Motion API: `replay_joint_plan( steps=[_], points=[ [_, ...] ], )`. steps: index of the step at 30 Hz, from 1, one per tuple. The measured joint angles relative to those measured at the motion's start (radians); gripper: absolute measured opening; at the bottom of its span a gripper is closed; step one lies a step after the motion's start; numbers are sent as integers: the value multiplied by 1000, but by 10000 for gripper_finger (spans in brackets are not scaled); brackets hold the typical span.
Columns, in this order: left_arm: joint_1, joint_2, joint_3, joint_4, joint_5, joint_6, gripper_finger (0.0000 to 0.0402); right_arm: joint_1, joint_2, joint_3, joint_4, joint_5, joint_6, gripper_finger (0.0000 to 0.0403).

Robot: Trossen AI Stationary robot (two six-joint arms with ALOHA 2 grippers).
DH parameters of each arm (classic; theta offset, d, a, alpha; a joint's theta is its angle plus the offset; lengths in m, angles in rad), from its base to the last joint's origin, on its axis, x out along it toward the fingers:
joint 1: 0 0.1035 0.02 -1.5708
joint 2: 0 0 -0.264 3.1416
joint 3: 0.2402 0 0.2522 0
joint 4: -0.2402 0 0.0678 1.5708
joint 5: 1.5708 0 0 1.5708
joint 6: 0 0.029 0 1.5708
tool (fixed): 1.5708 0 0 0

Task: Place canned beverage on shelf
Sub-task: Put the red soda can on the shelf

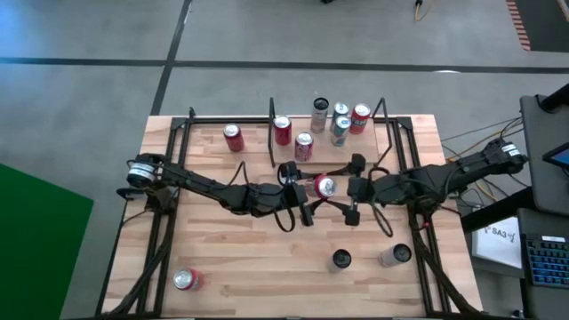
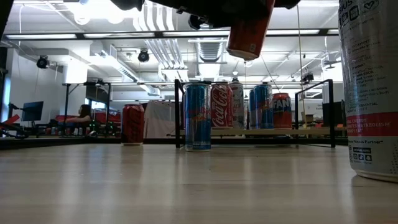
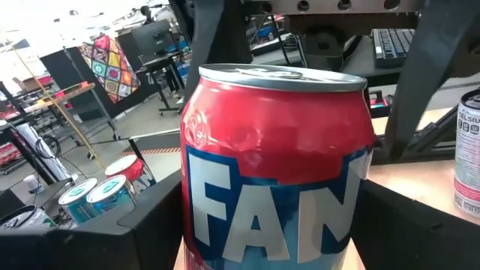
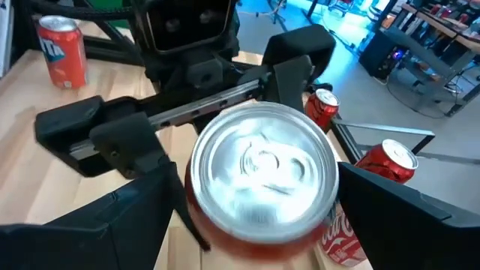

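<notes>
While the left gripper (image 1: 313, 188) is clamped on the red can (image 1: 324, 186) above mid-table, the right gripper (image 1: 348, 188) stands spread around it: a handover, judged. Next: right closes, left releases, carry to the shelf (image 1: 378, 142). 6 cans (image 1: 340, 123) crowd it; pick a free gap.

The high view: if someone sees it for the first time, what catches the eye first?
First, the two arms meeting mid-table around one red can: the left gripper clamps it, held up off the table, and the right gripper stands open at it from the other side. Next, the cluster of cans on the shelf at the far edge.
</notes>
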Motion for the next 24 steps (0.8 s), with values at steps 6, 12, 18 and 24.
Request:
replay_joint_plan(
  steps=[6,12,18,24],
  points=[
    [0,0,0,4,2,-5,292,0,82,89,-64,45,-7,345],
    [1,0,0,8,-1,-4,293,0,123,151,-142,73,4,302],
    [2,0,0,8,43,-22,313,0,139,195,-212,76,52,280],
    [-1,-3,4,6,84,-2,358,0,131,206,-260,49,66,280]
  ],
)
